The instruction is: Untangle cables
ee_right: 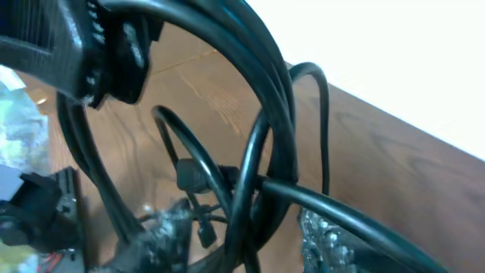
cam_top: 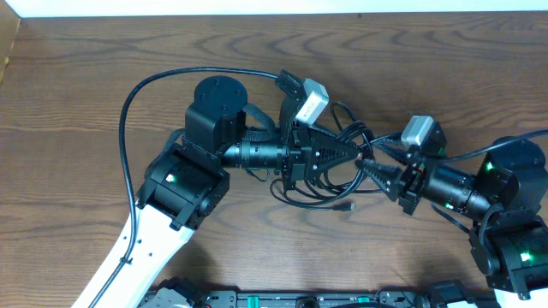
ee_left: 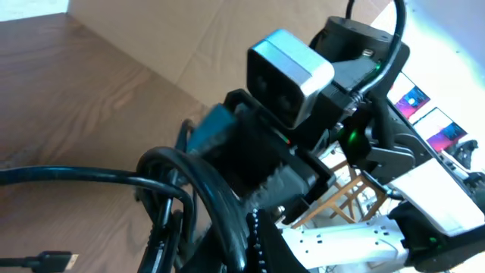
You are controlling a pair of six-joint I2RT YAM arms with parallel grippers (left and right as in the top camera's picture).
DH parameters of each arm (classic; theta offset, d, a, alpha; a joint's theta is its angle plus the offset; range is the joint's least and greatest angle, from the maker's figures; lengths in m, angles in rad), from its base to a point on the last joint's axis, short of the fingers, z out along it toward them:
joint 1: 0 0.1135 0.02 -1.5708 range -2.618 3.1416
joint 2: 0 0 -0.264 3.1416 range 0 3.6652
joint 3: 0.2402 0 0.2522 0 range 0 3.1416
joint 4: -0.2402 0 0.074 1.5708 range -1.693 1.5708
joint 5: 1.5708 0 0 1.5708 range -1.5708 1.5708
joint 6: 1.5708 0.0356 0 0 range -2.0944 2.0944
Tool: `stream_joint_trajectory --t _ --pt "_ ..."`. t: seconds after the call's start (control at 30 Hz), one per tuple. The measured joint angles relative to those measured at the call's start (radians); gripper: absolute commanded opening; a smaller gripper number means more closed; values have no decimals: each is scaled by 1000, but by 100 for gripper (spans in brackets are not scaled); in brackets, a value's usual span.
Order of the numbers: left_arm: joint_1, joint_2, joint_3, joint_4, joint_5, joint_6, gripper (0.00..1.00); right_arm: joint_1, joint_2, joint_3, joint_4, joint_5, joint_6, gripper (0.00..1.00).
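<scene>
The cables [cam_top: 318,193] form a black clump of loops held above the wooden table between my two grippers. My left gripper [cam_top: 356,156] reaches in from the left and is shut at the clump. From the right, my right gripper [cam_top: 368,166] meets it tip to tip. Seen from the right wrist, its fingers [ee_right: 163,235] stand apart with several strands [ee_right: 265,114] passing between them. A loose plug [cam_top: 347,206] shows just in front of the clump.
The left arm's own thick black cable [cam_top: 137,90] arcs over the table's left half. A cardboard edge [cam_top: 7,43] shows at the far left corner. Another plug end [ee_left: 49,260] hangs above the wood in the left wrist view.
</scene>
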Motion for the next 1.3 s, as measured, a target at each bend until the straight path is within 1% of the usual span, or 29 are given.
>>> stream_joint_trajectory --t 0.13,0.17,0.23,0.27,0.33,0.37,0.7,0.8,0.9,1.07,1.17,1.3 --pt "0 0 0 6 -3 0 7 0 0 0 -2 -2 1 31" --pt "0 0 0 11 -3 0 7 0 0 0 -6 -3 1 29" --pt "0 0 0 23 -3 0 7 0 0 0 -11 -3 0 20" --pt "0 0 0 26 -3 0 7 0 0 0 -13 -3 -1 13" --pt "0 0 0 28 -3 0 8 0 0 0 -15 0 1 2" --pt "0 0 0 29 -3 0 7 -1 0 0 -16 2 6 1" --pt "0 0 0 26 -4 0 7 -1 1 0 -17 3 9 1" --pt "0 -2 1 -7 -39 0 8 -1 0 0 -23 6 18 1" --pt "0 -9 4 -103 -140 -19 8 -1 -8 0 -45 11 24 1" --pt "0 -11 6 -249 -353 -81 7 -3 -63 -1 -67 16 26 1" --pt "-1 -11 6 -266 -431 -111 7 -3 -106 -1 -86 37 27 1" --pt "-1 -11 6 -269 -489 -137 7 -3 -144 -1 -122 110 55 1"
